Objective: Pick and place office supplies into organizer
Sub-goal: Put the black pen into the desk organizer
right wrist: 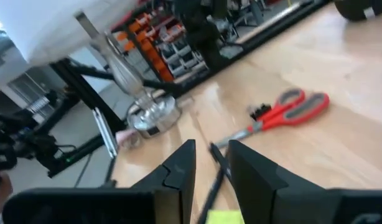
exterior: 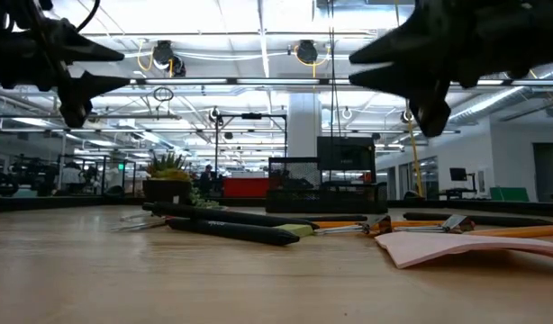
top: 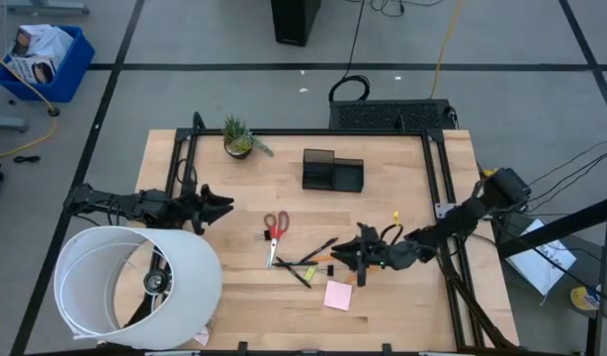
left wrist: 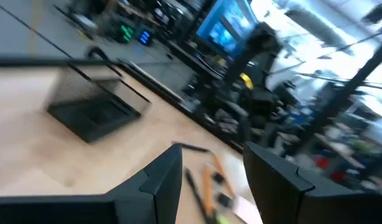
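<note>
Hovering above the table [top: 185, 297], the right gripper [top: 355, 253] kept its fingers [right wrist: 178, 168] parted and held nothing; a thin black pen [right wrist: 217, 163] lay just under and between them, and the red-handled scissors [top: 275, 229] lay farther ahead. The left gripper [top: 224, 205] was also released and empty, with the dark organizer [top: 332, 170] well ahead of its fingers [left wrist: 163, 177]. A pink sticky-note pad [top: 337, 295] lay beside the right fingers.
</note>
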Available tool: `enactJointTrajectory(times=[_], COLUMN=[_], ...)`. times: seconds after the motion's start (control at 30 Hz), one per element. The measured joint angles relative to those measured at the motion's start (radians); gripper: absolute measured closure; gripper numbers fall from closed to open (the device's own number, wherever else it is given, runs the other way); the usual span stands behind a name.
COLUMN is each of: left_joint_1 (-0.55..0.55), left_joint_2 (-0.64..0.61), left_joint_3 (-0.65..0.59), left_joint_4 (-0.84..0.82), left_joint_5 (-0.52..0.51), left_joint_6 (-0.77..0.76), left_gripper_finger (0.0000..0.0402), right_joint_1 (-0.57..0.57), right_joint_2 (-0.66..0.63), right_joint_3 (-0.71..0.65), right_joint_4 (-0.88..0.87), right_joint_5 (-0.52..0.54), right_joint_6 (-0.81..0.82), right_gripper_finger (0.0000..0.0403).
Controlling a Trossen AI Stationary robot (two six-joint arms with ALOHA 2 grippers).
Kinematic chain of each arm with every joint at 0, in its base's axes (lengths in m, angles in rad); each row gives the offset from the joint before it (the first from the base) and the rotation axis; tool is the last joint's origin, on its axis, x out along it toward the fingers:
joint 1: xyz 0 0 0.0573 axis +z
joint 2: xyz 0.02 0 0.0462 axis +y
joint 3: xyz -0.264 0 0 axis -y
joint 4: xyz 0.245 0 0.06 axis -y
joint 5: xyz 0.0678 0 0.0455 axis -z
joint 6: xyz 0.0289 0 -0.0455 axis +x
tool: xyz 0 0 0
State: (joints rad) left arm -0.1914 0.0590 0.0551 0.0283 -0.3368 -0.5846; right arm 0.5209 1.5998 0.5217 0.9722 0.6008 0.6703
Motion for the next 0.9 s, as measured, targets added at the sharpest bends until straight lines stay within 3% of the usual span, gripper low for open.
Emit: enactJointTrajectory(times=[0.2, 0.33, 0.5, 0.77, 0.9], left_joint_1=[0.0, 0.0, 0.0, 0.0, 0.0], left_joint_2=[0.0, 0.0, 0.001, 0.026, 0.031], left_joint_3=[0.0, 0.0, 0.001, 0.001, 0.0], left_joint_4=[-0.003, -0.038, -0.118, -0.05, -0.056], left_joint_5=[-0.047, 0.06, 0.154, 0.103, 0.133], left_joint_6=[0.011, -0.049, -0.144, -0.071, 0.055], left_gripper_finger=[0.0227, 0.0227, 0.0227, 0.0227, 0.0227], right_joint_1=[-0.003, -0.003, -0.004, -0.033, -0.037], right_joint_2=[0.084, 0.155, 0.262, 0.369, 0.378], right_joint_3=[0.007, 0.081, 0.256, 0.39, 0.406], right_joint_4=[0.128, 0.216, 0.183, 0.141, 0.053], right_joint_5=[0.0, -0.001, -0.002, -0.01, -0.075], right_joint_6=[0.046, -0.05, -0.192, -0.38, -0.478], right_gripper_finger=[0.0314, 0.0314, 0.0314, 0.0314, 0.0314])
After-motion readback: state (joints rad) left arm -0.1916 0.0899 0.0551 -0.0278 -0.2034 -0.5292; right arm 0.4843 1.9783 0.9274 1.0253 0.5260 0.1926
